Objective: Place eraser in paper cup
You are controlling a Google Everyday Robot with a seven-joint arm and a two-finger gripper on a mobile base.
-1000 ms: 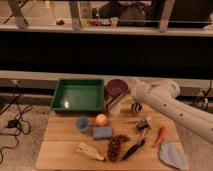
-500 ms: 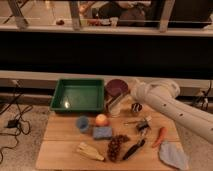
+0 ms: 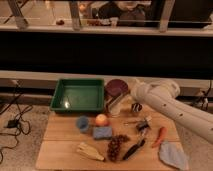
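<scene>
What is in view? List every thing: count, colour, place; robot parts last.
table: one, wooden, centre
tray: one, green, back left of table
bowl: one, dark red, right of tray
paper cup: one, pale, in front of bowl, at the gripper
small cup: one, blue, in front of tray
round fruit: one, orange, right of small cup
sponge: one, blue, in front of fruit
banana: one, yellow, front edge
grapes: one bunch, dark, right of banana
tool: one, black handle, right of grapes
metal bits: count unclear, grey, middle right
carrot: one, orange, right side
cloth: one, grey-blue, front right corner
arm: one, white, from the right
gripper: one, at the paper cup, beside tray
</scene>
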